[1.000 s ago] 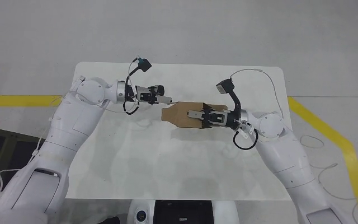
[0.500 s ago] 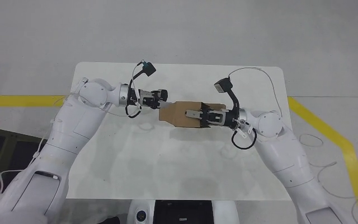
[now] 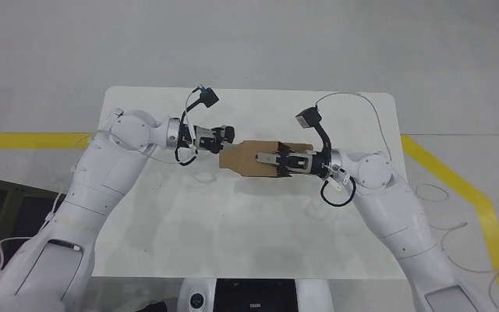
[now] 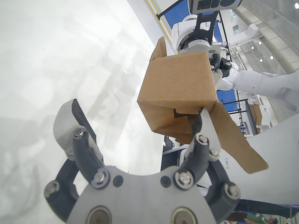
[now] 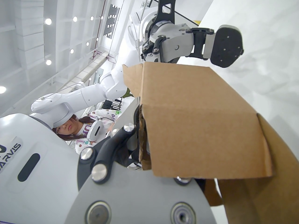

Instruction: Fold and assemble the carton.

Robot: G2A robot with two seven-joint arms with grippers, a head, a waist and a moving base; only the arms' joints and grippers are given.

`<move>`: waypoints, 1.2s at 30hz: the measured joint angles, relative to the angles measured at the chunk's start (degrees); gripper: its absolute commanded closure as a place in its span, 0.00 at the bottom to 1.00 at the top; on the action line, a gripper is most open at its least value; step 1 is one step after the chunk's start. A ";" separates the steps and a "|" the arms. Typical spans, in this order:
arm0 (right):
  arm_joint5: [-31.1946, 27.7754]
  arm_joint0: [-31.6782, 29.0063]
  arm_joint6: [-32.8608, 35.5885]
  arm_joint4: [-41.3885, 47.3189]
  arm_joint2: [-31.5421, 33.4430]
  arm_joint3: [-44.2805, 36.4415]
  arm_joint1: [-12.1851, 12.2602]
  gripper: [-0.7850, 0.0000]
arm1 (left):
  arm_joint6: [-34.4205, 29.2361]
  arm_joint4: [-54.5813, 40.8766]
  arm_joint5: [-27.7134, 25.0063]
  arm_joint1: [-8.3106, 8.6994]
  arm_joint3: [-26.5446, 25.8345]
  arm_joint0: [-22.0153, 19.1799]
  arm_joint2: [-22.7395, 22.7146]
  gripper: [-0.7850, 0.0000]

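Cardboard carton clamped in my right tool; my left tool spread wide, touching its open end.

Brown carton, white table, grey fingers with black pads

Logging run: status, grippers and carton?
Left gripper open, one finger at open end of carton. Right gripper shut on its far end. One flap splayed out.
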 measured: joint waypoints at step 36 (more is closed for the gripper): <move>3.80 -2.61 -2.49 -6.40 4.94 -3.26 1.78 1.00 | 11.85 17.83 -4.69 1.90 -4.72 1.83 -3.21 0.00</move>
